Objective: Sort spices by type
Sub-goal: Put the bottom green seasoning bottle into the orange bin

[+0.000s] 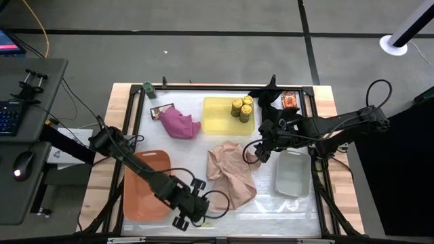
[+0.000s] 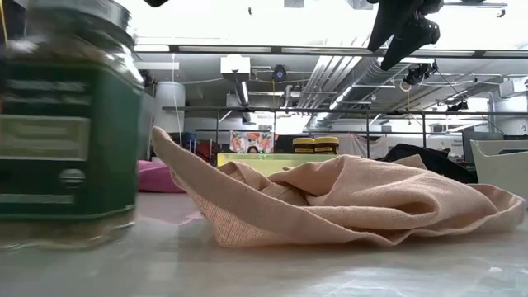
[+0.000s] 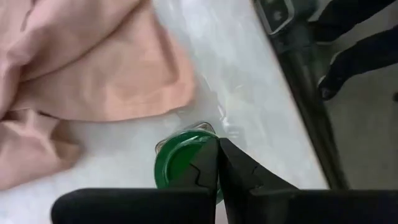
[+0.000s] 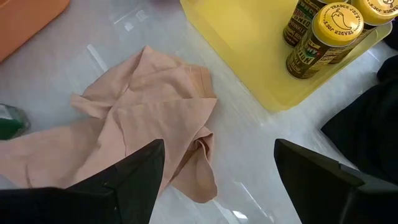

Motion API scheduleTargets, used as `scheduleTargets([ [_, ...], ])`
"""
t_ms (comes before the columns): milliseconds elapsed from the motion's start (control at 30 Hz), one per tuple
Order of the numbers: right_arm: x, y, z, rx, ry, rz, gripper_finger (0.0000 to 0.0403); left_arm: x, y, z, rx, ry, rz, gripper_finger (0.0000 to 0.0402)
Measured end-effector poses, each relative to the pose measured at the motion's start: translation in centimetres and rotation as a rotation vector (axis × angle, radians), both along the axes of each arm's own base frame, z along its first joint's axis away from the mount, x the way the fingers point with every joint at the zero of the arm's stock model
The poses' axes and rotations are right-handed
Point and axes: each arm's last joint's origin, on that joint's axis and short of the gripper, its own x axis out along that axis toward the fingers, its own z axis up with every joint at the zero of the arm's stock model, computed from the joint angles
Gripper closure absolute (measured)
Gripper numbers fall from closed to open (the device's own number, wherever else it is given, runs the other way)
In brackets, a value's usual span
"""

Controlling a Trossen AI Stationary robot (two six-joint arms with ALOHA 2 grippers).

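A green-lidded spice jar (image 3: 181, 165) stands on the table near its near edge, large at the left of the low view (image 2: 66, 124). My left gripper (image 3: 217, 171) is shut, its fingers right over that lid. My right gripper (image 4: 217, 158) hangs open, high above the tan cloth (image 4: 143, 124), touching nothing. Three yellow-lidded jars (image 1: 241, 108) stand in the yellow tray (image 1: 218, 116). Another green-lidded jar (image 1: 148, 87) stands at the table's far left corner. A brown packet (image 1: 161, 110) lies beside the pink cloth (image 1: 180, 125). An orange-red packet (image 1: 290, 100) lies by the black cloth (image 1: 271, 102). My left gripper's shut fingers (image 3: 205, 174) lie across the green lid (image 3: 177, 162) from above, and they cover the spot where they might meet. I cannot tell whether they touch it. The jar stands upright on the table.
The orange tray (image 1: 144, 184) lies left of my left gripper, the grey tray (image 1: 293, 173) at the right under my right arm. The crumpled tan cloth (image 1: 230, 173) fills the middle. A black frame (image 1: 319, 135) rims the table.
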Motion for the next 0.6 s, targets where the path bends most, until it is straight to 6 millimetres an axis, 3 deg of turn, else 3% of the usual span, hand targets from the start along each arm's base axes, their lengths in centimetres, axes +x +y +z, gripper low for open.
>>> scheduleTargets([
  [300,0.0,0.0,0.0,0.004,-0.008,-0.024,0.0105,0.2,3.2,0.7,0.103,0.049,-0.027,0.0401],
  [467,0.0,0.0,0.0,-0.003,-0.010,-0.027,0.0105,-0.2,5.3,2.4,0.135,0.044,0.013,0.0401],
  [600,0.0,0.0,0.0,-0.003,-0.010,-0.028,0.0105,-1.1,6.5,5.3,0.067,-0.026,0.112,0.0401],
])
